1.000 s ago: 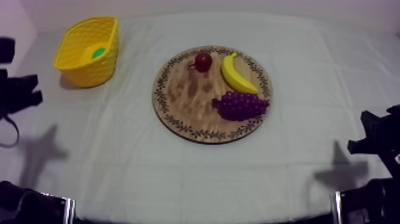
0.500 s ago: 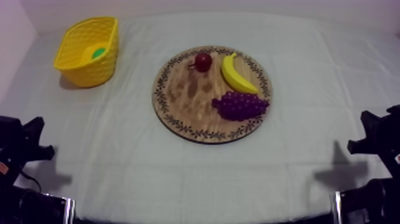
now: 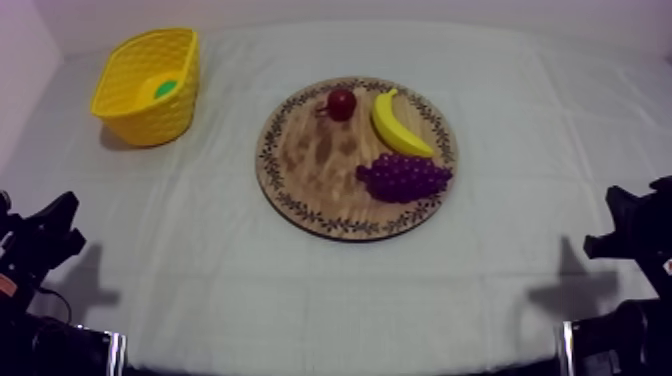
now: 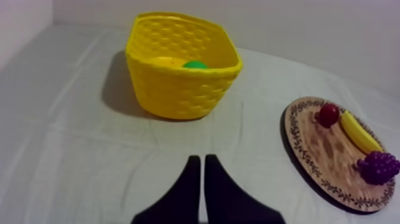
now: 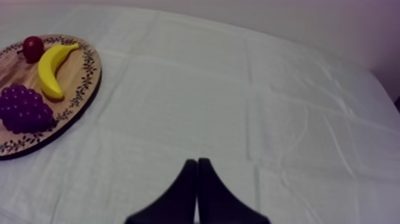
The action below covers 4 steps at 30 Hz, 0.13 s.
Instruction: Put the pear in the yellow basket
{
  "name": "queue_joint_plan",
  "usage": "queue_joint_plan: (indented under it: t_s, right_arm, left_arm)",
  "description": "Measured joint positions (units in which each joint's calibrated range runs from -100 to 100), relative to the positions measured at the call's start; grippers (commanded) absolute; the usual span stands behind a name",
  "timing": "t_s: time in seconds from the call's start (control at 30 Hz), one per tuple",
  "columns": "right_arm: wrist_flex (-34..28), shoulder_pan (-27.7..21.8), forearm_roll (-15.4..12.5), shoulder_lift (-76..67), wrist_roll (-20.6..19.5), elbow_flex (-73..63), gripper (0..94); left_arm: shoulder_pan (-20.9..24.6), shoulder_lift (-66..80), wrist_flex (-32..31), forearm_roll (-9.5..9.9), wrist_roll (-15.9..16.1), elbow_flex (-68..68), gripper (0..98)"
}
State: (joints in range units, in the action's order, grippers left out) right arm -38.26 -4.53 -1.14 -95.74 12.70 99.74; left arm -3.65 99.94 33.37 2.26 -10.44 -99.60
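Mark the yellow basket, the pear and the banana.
yellow basket [image 4: 178,92]: left wrist view, near wall.
pear [image 4: 194,64]: left wrist view, green part inside it.
banana [image 3: 396,125]: top view, mid-body.

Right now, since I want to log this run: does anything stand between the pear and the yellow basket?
Nothing visible does: the pear lies inside the yellow basket, behind its near wall. The left claw, shut, points toward the basket.
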Motion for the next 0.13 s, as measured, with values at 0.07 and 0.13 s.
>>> queue_joint_plan:
  t_s: [0.07,0.13]
  right_arm:
    - [0.0,0.0,0.0,0.0,0.0,0.0,0.3]
    - [0.1,0.0,0.0,0.0,0.0,0.0,0.3]
  left_arm:
    - [-0.1,0.1,0.0,0.0,0.0,0.0,0.0]
    - [0.0,0.1,0.0,0.0,-0.1,0.0,0.0]
